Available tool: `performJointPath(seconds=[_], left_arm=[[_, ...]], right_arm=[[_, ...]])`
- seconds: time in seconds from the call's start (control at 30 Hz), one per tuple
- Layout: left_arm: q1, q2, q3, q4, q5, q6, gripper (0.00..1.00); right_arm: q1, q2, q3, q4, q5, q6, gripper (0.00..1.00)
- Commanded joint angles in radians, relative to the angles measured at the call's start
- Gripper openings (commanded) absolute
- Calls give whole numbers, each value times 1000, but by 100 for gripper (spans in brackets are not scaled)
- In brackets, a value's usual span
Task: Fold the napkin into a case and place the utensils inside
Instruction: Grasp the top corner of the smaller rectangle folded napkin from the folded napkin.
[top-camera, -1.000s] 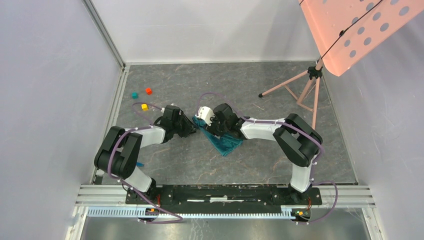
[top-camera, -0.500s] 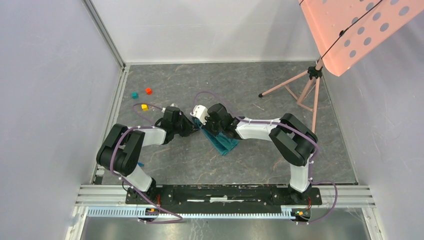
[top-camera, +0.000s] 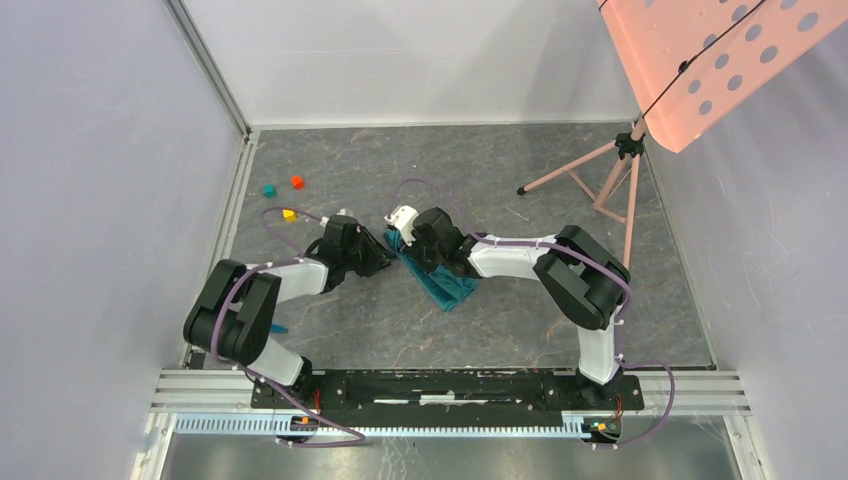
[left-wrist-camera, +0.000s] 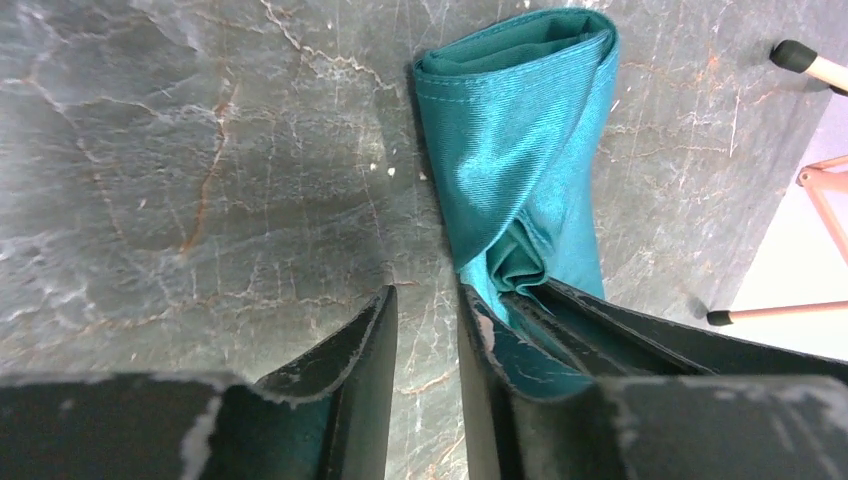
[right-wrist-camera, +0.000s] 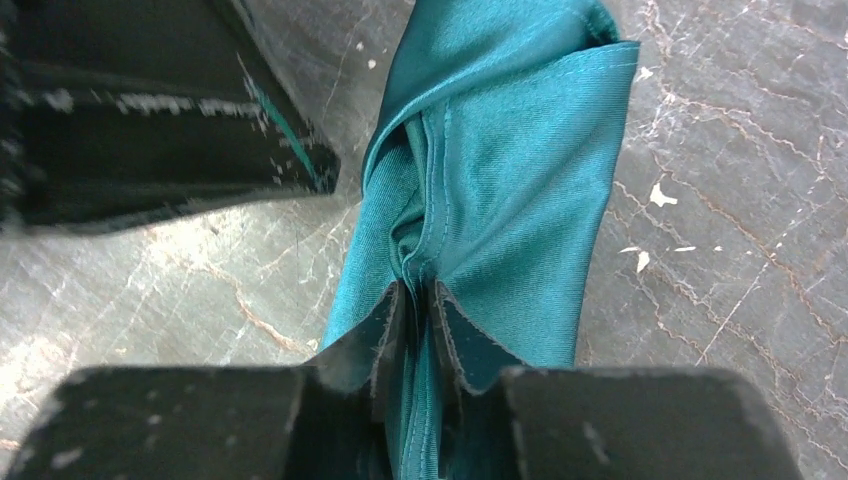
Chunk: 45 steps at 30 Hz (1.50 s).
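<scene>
On the grey table (top-camera: 520, 170), the napkin (right-wrist-camera: 510, 200) (shiny teal, bunched into a long creased strip) is laid between the 2 arms. 1 raised fold is pinched by the right gripper (right-wrist-camera: 415, 290); the left gripper (left-wrist-camera: 425, 300) is held narrowly parted, empty, just beside it.

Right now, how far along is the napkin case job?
Done: the napkin is folded into a long narrow band. In hand: the right end effector pinches a crease in it; the left end effector stands open beside it, over the table. Left: finish the case and load utensils; none shows inside, only a blue sliver by the left arm.
</scene>
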Motion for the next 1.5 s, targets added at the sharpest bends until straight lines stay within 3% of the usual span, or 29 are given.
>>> performJointPath(seconds=[0.0, 0.2, 0.43, 0.53, 0.67, 0.87, 1.0, 1.3, 1.47], left_arm=[[1, -101, 97, -184, -78, 133, 39], [-1, -65, 249, -341, -124, 287, 43], [-8, 2, 346, -404, -148, 365, 35], [-14, 34, 372, -409, -131, 372, 34], [-35, 61, 394, -419, -161, 364, 42], [-65, 104, 421, -425, -179, 376, 41], [-77, 125, 434, -434, -237, 385, 35], [-109, 164, 478, -460, -310, 415, 28], [-120, 150, 486, -465, -312, 426, 15]], right_arm=[[1, -29, -25, 48, -44, 36, 23], [-25, -63, -28, 79, -105, 123, 41], [-68, -66, -49, 166, -125, 223, 47], [-93, -55, -69, 230, -148, 289, 41], [-121, -27, -79, 295, -195, 367, 30], [-131, 30, -58, 331, -242, 413, 19], [-131, 48, -51, 343, -265, 418, 13], [-132, 70, -44, 348, -274, 425, 10], [-130, 69, -46, 361, -275, 438, 8]])
